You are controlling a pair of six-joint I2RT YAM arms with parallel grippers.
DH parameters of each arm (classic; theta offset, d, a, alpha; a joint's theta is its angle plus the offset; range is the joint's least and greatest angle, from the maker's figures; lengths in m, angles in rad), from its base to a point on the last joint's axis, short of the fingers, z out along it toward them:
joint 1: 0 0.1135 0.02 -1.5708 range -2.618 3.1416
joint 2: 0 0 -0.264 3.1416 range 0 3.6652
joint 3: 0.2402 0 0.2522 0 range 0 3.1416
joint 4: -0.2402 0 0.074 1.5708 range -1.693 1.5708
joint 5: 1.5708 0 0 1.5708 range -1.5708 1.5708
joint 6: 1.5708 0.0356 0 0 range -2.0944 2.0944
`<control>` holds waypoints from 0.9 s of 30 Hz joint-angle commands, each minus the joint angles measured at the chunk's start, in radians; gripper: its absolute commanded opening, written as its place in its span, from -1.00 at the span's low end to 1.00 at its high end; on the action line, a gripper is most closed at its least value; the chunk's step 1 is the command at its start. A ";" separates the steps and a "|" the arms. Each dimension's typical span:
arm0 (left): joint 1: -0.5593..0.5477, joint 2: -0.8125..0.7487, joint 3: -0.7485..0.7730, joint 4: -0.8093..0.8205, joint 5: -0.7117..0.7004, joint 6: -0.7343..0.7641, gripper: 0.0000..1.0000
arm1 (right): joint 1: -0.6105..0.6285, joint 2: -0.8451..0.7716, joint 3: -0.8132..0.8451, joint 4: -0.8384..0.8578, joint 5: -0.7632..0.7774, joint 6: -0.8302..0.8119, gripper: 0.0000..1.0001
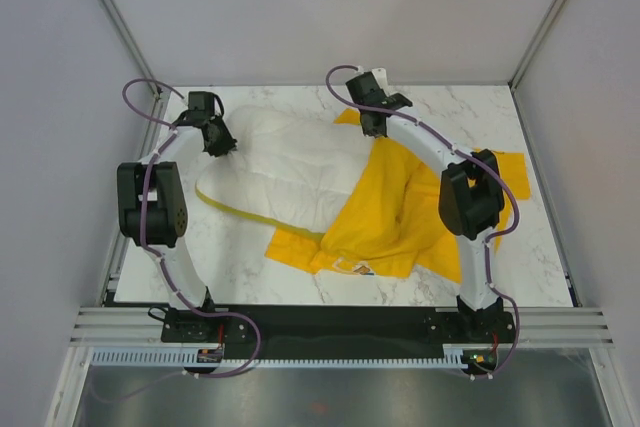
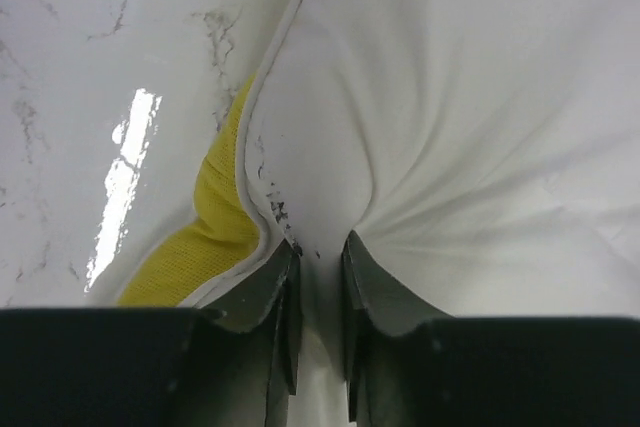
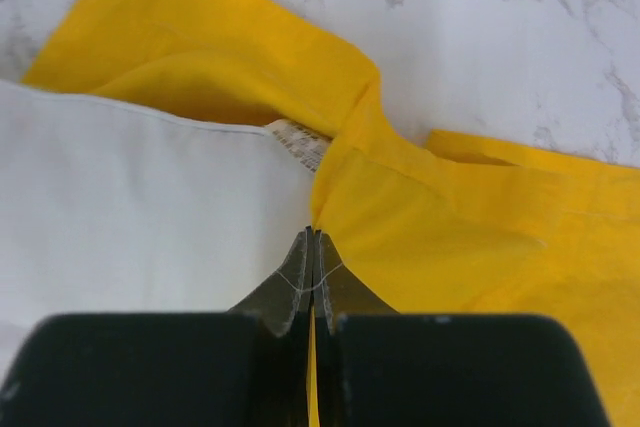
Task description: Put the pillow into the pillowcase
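The pillow (image 1: 285, 172) lies left of centre on the bench (image 1: 250, 282). In the top view its long axis runs roughly from 9 toward 3 o'clock. Its 3 o'clock end appears tucked under the pillowcase (image 1: 395, 212), which spreads away toward 3 and 4 o'clock. The pillowcase mouth therefore faces 9 o'clock, so I judge the pillow must travel toward 3, or the cloth be drawn toward 9.

The left tool (image 1: 215, 139) sits at the pillow's 10 o'clock corner, its fingers nearly together on a pinched fold of white cover. The right tool (image 1: 373, 125), at the pillowcase's 12 o'clock edge, is fully closed on the yellow cloth where it meets the pillow. The left arm is nearer the uncovered end.
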 commanded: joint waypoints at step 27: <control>-0.443 -0.792 -0.417 0.081 0.622 -0.066 -0.95 | -0.067 0.241 0.391 -0.007 -0.282 -0.032 -1.00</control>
